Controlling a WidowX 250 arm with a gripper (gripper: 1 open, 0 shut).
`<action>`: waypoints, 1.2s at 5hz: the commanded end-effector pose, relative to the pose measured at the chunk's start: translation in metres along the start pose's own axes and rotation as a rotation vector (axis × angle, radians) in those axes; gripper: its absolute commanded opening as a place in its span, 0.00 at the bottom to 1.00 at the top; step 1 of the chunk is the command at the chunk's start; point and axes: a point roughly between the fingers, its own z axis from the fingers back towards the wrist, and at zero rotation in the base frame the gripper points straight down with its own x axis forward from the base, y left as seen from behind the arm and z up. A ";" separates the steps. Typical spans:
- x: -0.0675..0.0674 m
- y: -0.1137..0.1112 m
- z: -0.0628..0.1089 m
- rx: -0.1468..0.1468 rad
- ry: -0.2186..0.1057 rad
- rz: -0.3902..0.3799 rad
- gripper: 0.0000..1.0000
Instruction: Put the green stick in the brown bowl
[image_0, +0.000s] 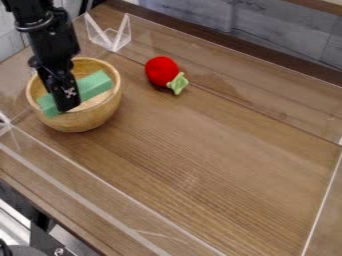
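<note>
no readable text, no labels, no brand marks, no numbers on anything in view

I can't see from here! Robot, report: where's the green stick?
Gripper shut on green stick. Stick over brown bowl, not released. Red ball well clear.
</note>
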 end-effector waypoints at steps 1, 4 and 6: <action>0.003 0.016 0.011 0.046 -0.035 0.013 0.00; 0.000 0.020 0.013 0.047 -0.059 0.028 0.00; 0.000 0.019 0.018 0.052 -0.065 0.036 0.00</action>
